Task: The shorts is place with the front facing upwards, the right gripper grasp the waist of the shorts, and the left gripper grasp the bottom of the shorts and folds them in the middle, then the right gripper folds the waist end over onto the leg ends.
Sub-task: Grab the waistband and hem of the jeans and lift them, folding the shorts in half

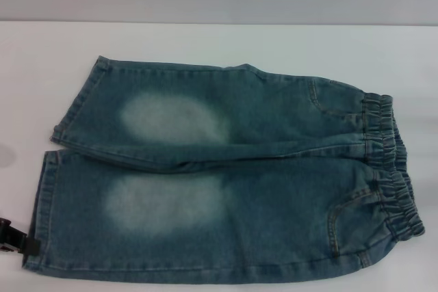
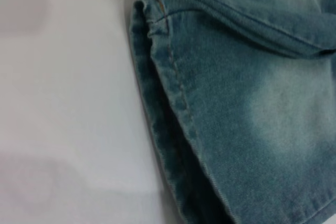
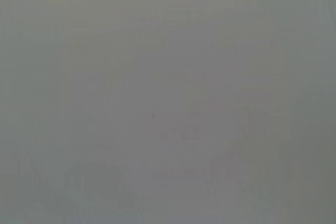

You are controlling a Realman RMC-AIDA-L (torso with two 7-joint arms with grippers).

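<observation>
While the head view holds the whole garment, we log one pair of denim shorts [image 1: 219, 182] lying flat, front up, on the white table [image 1: 205, 42], with the legs towards the robot's left and the waist [image 1: 390, 162] towards its right. The waist is a gathered, puckered elastic band; the leg ends [image 1: 51, 189] are two flat stitched hems, one leg nearer the robot than the other. At the near left edge we note the left gripper [image 1: 15, 236], only a black tip showing just beside the nearer hem; whether its fingers are parted or closed we cannot tell. The right gripper is absent from this view.

Left wrist view: the hem of the nearer leg [image 2: 173, 124], a thick double-stitched fold lying against the table [image 2: 68, 103]; no fingers show.

Right wrist view: a blank grey field, nothing to enter.

Handling, in our judgement: the denim is soft and limp yet fairly weighty, and should drape without slipping. The hems and the elastic band are the thickest, firmest edges, so we would take hold there, pinching both layers.
</observation>
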